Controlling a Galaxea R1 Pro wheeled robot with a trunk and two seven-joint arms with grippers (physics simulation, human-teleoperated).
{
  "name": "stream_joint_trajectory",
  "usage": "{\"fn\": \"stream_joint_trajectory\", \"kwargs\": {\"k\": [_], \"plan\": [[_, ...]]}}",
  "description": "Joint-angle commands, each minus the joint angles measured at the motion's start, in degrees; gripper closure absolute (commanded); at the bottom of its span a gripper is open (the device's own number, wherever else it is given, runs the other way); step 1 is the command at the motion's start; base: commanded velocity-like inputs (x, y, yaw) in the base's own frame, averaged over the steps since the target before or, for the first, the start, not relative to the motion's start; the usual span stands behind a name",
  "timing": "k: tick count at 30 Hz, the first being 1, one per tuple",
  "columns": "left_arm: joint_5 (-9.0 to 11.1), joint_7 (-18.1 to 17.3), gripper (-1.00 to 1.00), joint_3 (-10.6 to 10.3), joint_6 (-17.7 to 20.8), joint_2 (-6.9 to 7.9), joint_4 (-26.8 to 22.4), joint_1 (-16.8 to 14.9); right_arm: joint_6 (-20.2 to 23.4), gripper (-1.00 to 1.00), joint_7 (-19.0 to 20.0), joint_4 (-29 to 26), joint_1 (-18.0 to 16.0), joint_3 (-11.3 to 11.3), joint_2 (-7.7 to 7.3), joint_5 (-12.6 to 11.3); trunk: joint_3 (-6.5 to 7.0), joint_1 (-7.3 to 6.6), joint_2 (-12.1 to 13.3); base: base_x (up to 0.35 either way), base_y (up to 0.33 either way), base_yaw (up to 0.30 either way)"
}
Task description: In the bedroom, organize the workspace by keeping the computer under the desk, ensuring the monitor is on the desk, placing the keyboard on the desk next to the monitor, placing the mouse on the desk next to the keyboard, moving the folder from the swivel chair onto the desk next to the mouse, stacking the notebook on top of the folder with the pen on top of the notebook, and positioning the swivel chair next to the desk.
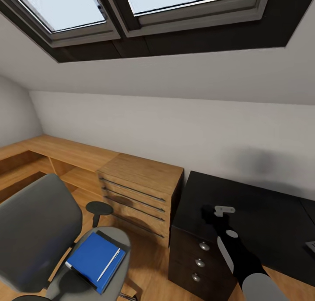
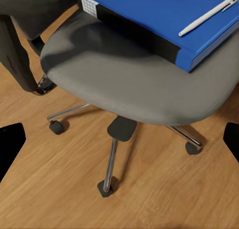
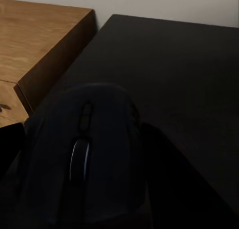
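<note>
The right pincer [image 1: 209, 214] is clenched on the mouse [image 3: 84, 154] over the black tabletop [image 1: 262, 213]; the left pincer's state can't be told; the pen [image 1: 108, 264] lies on the folder [image 1: 92, 256] atop the swivel chair [image 1: 35, 231].

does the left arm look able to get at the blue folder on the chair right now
Probably yes. The folder lies flat on the swivel chair seat, with the pen on it; the left wrist view looks down on it from nearby with nothing between. The pen may roll off when lifting.
</note>
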Motion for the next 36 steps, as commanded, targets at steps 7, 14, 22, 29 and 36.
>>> {"fn": "stream_joint_trajectory", "kwargs": {"k": [7, 14, 22, 29, 36], "plan": [[-0.5, 0.5, -1.00, 0.2, -0.1, -0.01, 0.0, 0.0, -0.1, 1.00, 4.4, 0.0, 0.0, -2.9, -0.06, -0.6, -1.34, 1.55, -2.9, 0.000, 0.000, 0.000], [-0.5, 0.5, -1.00, 0.2, -0.1, -0.01, 0.0, 0.0, 0.0, 1.00, 9.3, 0.1, 0.0, -5.7, -0.06, -0.5, -2.60, 3.09, -5.7, 0.000, 0.000, 0.000], [-0.5, 0.5, -1.00, 0.2, -0.1, -0.02, 0.0, 0.0, 0.0, 1.00, 10.0, 0.1, -0.1, -6.4, -0.06, -0.4, -4.03, 4.85, -8.9, 0.000, 0.000, 0.000], [-0.5, 0.5, -1.00, 0.2, -0.1, -0.03, 0.0, 0.0, 0.0, 1.00, 10.1, 0.1, -0.1, -6.5, -0.06, -0.4, -5.29, 6.38, -11.7, 0.000, 0.000, 0.000], [-0.5, 0.5, -1.00, 0.2, -0.1, -0.08, 0.0, 0.0, 0.0, 1.00, 10.0, 0.0, -0.1, -6.5, -0.06, -0.4, -6.55, 7.92, -14.5, 0.000, 0.000, 0.000]]}}
